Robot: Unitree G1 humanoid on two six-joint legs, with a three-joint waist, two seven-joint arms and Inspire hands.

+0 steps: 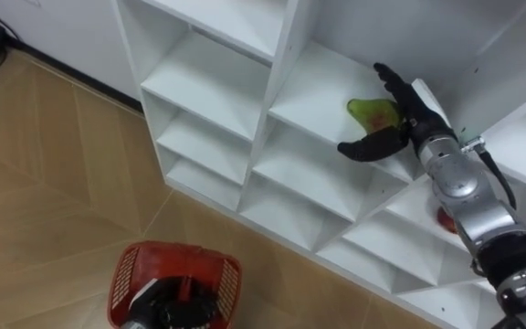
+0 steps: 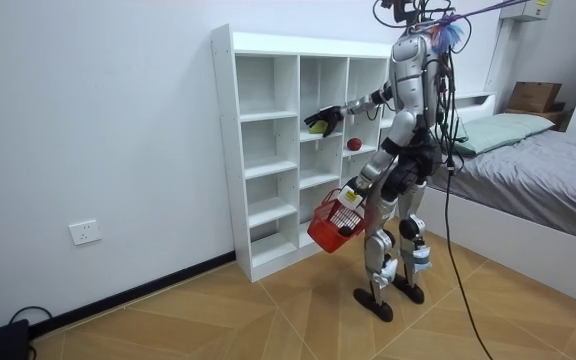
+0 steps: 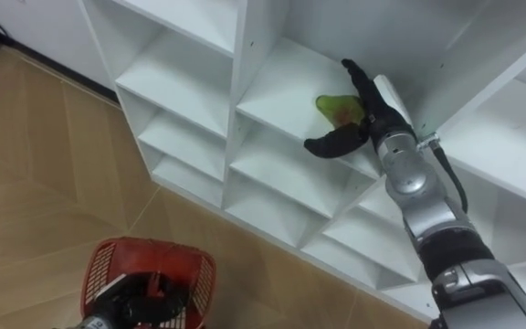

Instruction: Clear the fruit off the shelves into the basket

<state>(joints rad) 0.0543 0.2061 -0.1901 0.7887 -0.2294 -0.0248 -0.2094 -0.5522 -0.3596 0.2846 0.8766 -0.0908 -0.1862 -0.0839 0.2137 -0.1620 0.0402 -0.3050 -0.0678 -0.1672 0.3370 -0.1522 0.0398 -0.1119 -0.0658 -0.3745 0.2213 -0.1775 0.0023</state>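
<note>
Reaching into a middle compartment of the white closet (image 1: 281, 55), the right hand (image 1: 400, 114) is spread, fingers and thumb wide apart on either side of a green pear (image 1: 371, 111) lying on the shelf. A red fruit (image 1: 446, 219) sits in a compartment further right. Low down, the left hand (image 1: 173, 306) curls round the handle of the red basket (image 1: 126, 270).

Room inventory:
- White wall (image 2: 98, 120), fitted with a socket (image 2: 85, 232) and edged by dark skirting (image 2: 148, 290).
- Wooden herringbone floor (image 2: 218, 320).
- White closet (image 2: 226, 150) of open compartments, set against the wall.
- Bed (image 2: 558, 190), covered in grey, with a green pillow (image 2: 503, 128), placed at the room view's right.
</note>
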